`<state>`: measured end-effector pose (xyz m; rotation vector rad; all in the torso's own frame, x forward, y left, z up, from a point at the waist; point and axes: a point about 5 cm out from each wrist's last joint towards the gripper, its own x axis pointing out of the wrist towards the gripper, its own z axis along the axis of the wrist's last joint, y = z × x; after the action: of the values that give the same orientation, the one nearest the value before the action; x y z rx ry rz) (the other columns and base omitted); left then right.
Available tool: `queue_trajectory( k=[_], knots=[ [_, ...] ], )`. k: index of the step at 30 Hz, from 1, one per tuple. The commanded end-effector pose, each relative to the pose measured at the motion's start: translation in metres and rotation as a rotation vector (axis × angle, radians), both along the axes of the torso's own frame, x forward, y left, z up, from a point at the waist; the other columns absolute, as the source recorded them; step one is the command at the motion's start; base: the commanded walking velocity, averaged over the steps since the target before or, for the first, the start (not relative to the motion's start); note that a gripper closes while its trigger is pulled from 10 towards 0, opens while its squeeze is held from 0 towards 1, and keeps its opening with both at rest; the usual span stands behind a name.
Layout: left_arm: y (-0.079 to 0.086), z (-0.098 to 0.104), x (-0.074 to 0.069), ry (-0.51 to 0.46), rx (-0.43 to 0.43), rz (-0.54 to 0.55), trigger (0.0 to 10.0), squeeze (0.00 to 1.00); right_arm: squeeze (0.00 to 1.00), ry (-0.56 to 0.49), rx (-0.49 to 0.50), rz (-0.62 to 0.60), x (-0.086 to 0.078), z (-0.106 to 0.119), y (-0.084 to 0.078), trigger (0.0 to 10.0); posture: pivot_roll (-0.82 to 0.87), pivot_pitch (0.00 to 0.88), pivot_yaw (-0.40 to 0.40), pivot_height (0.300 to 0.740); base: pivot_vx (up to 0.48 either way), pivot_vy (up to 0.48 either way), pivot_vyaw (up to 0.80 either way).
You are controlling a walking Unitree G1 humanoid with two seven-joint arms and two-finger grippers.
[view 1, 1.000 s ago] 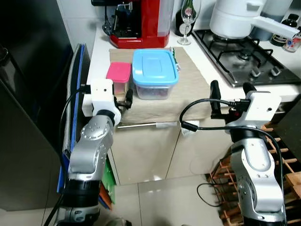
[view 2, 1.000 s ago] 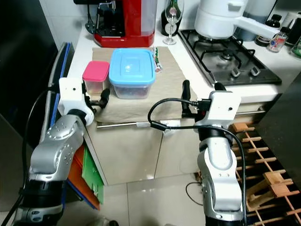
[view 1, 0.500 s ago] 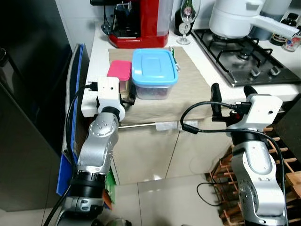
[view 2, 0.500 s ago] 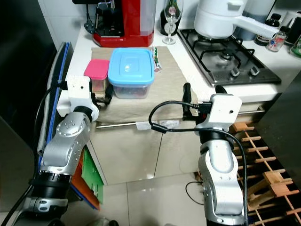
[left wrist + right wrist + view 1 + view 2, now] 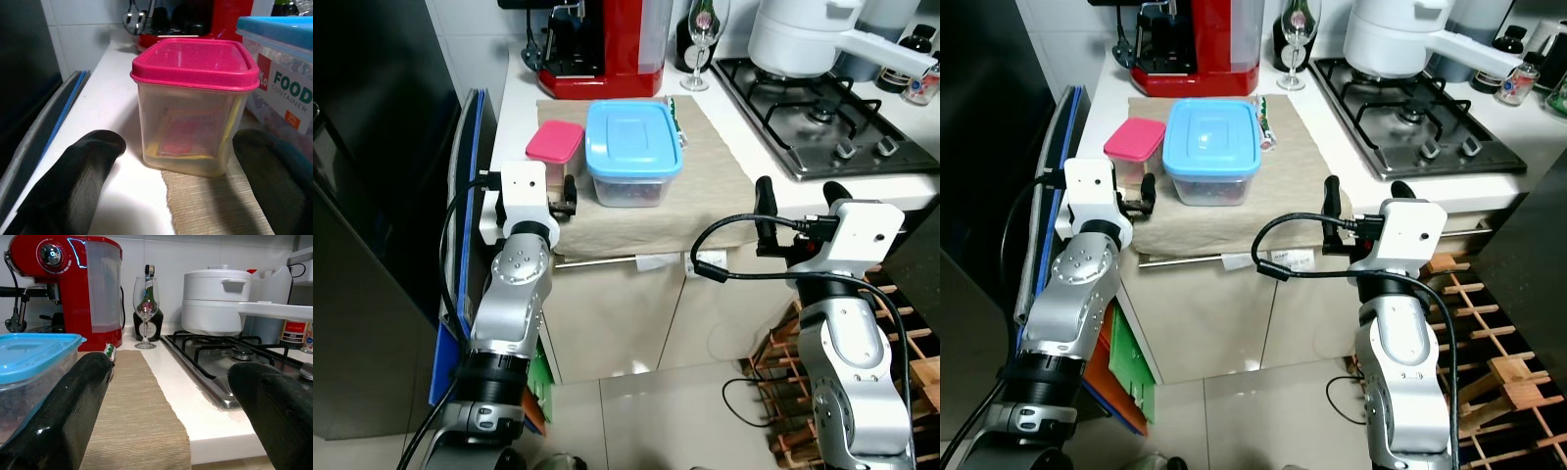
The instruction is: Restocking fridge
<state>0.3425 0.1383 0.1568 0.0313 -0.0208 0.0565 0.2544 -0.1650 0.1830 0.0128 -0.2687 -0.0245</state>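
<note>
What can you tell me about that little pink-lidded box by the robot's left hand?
The pink box is a small, squarish tub of clear, yellowish plastic with a pink lid pressed on. Something pink and flat lies inside. It stands upright on the white counter, partly on the edge of the beige mat, close beside the bigger blue box. The left gripper is just in front of it, fingers open to either side, not touching it.

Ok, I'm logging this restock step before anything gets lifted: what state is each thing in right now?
Pink-lidded container: lid on, upright on the counter, not gripped.
Blue-lidded container: lid on, resting on the beige mat.
Left hand: open, fingers either side of the pink-lidded container, short of it.
Right hand: open, at the counter edge, holding nothing.
Wine glass: upright.
White pot: lid on, on the stove.
</note>
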Motion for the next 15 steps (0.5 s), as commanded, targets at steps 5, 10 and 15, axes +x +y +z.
queue_trajectory(
  k=[5, 10, 15],
  knots=[
    [-0.0037, 0.0031, 0.0104, -0.032, 0.007, -0.062, 10.0, 0.0, 0.0, -0.01, -0.009, -0.003, -0.0011, 0.0043, -0.0004, 10.0, -0.12, 0.05, 0.008, 0.74, 0.0, 0.0, 0.0],
    [-0.0006, 0.0045, 0.0127, -0.051, 0.048, -0.066, 10.0, 0.0, 0.0, -0.009, -0.012, -0.006, -0.0018, 0.0043, -0.0013, 10.0, -0.13, 0.049, 0.01, 0.74, 0.0, 0.0, 0.0],
    [0.0036, 0.009, 0.007, -0.073, 0.04, -0.053, 10.0, 1.0, 0.0, -0.008, -0.014, -0.007, -0.0026, 0.0043, -0.0018, 10.0, -0.13, 0.051, 0.01, 0.74, 0.0, 0.0, 0.0]
  ],
)
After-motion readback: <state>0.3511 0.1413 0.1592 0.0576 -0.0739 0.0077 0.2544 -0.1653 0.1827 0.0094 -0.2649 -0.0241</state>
